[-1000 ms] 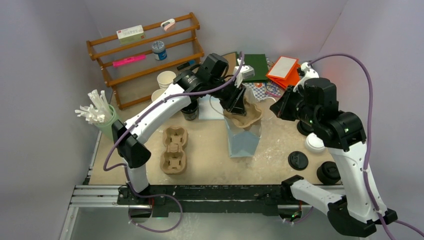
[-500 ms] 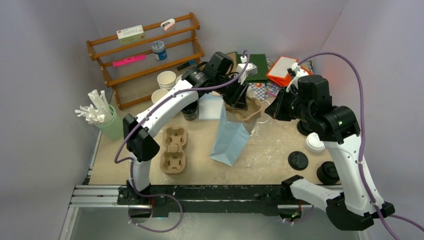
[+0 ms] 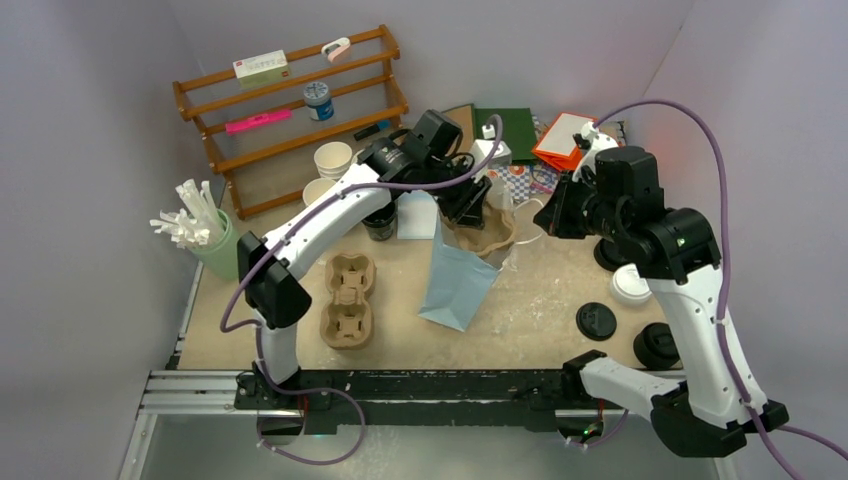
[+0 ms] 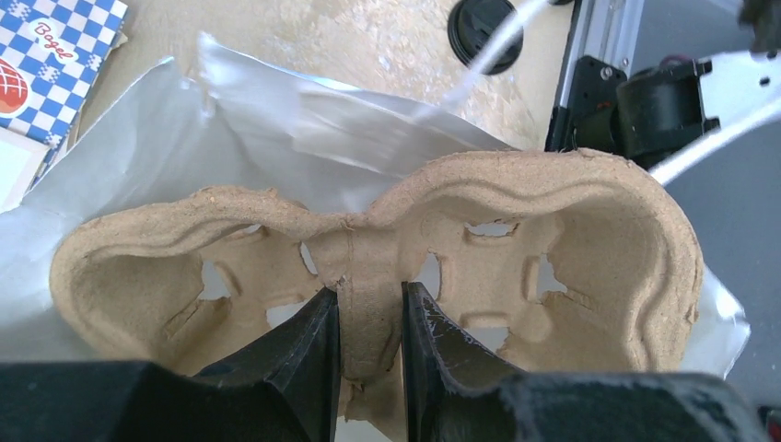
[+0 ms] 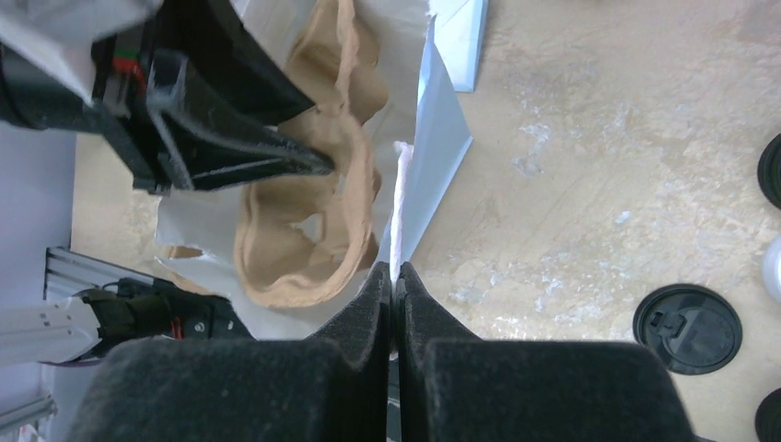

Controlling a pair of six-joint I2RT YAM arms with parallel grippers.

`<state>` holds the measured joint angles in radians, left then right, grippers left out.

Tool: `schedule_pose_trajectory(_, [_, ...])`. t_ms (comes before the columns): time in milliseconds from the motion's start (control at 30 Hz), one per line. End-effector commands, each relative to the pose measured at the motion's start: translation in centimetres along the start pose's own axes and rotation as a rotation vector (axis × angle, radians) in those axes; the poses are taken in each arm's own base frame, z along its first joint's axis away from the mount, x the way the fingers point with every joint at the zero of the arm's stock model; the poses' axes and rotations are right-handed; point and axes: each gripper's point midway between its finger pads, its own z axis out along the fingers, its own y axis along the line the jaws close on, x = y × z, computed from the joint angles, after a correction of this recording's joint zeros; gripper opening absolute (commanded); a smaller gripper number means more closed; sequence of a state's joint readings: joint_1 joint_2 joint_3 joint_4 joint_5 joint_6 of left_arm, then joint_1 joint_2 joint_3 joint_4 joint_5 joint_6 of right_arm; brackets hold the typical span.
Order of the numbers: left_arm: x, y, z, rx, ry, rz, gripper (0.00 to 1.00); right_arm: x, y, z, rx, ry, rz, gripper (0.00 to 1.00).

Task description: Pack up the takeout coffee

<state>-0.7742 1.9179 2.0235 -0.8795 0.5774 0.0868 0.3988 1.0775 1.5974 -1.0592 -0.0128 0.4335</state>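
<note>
One pale-blue paper bag [image 3: 455, 285], newly tilted; two brown pulp carriers [image 3: 348, 298], one clamped by the left gripper [image 4: 368, 299] at its mouth, while the right gripper [image 5: 393, 272] pinches its string handle. One white cup lid lies right of it.

White lid [image 3: 628, 290] partly behind the right arm [image 3: 700, 310]; part of the cup carrier [image 3: 487, 237] out of sight within the paper bag [image 3: 455, 285].

I can't get anything into the paper bag [image 3: 455, 285]: the pulp cup carrier [image 4: 571, 239] fills its mouth, with the left gripper [image 4: 368, 293] clamped on the carrier's middle rib and the right gripper [image 5: 394, 272] pinching the bag's string handle. The right arm overhangs the white lid [image 3: 630, 285] near the table's [image 3: 530, 310] right edge. Bare surface runs from the bag toward the black lid [image 3: 596, 320]; a spare carrier lies to the bag's left.
</note>
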Motion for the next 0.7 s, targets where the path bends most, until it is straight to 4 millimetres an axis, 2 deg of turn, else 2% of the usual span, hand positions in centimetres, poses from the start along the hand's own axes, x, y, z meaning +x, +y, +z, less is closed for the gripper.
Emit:
schedule_pose_trajectory(0, [-0.2,-2.6,-2.6,0.022,-0.023,0.164,0.27,-2.0,0.3,-0.9,-0.001,-0.057,-0.054,0.0])
schedule_pose_trajectory(167, [3.0,-2.9,-1.5,-0.031,0.096,0.265,0.27,-2.4,1.3,-0.8,-0.046,-0.051,-0.07,0.0])
schedule_pose_trajectory(267, [4.0,-3.1,-0.6,-0.052,0.138,0.301,0.27,-2.1,1.8,-0.6,-0.078,-0.032,-0.073,0.0])
schedule_pose_trajectory(400, [4.4,-2.6,0.9,-0.118,0.168,0.343,0.27,-1.1,2.1,0.0,-0.105,0.007,-0.061,0.0])
schedule_pose_trajectory(667, [4.4,-0.6,3.2,-0.242,0.177,0.391,0.26,-0.6,2.0,-0.1,-0.109,-0.011,-0.017,0.0])
